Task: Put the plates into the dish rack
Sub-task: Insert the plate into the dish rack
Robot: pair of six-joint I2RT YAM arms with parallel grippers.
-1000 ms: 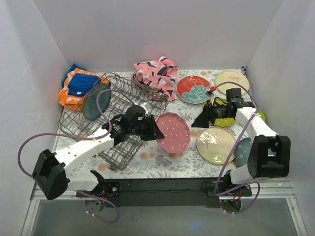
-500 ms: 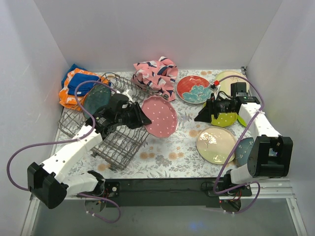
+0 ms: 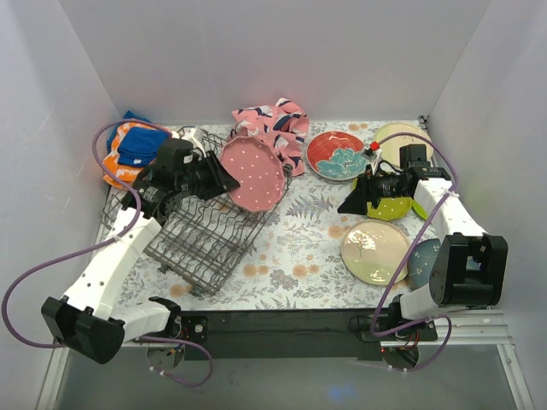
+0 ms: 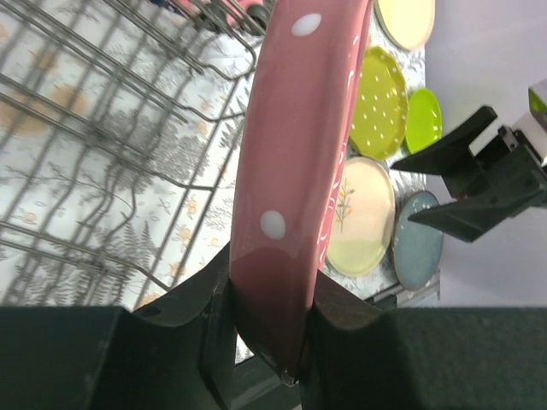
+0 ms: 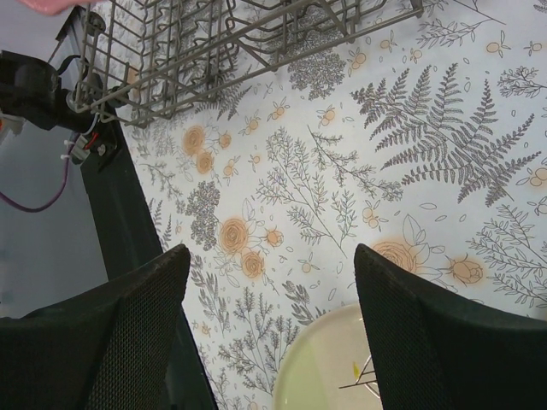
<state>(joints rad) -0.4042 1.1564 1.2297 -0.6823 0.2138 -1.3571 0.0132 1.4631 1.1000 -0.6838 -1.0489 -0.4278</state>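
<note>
The left end effector (image 3: 208, 177) is pinching the rim of the pink dotted plate (image 3: 252, 173) and holds it on edge over the far right corner of the dish rack (image 3: 205, 239). The rack lies on the left part of the flowered worktop (image 3: 308, 248). The right end effector (image 5: 272, 290) is spread wide above the worktop, beside a cream plate (image 3: 374, 250).

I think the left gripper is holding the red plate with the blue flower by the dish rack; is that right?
Not quite: the left gripper holds the pink white-dotted plate by the dish rack; the left wrist view shows it clamped in the jaws.
</note>
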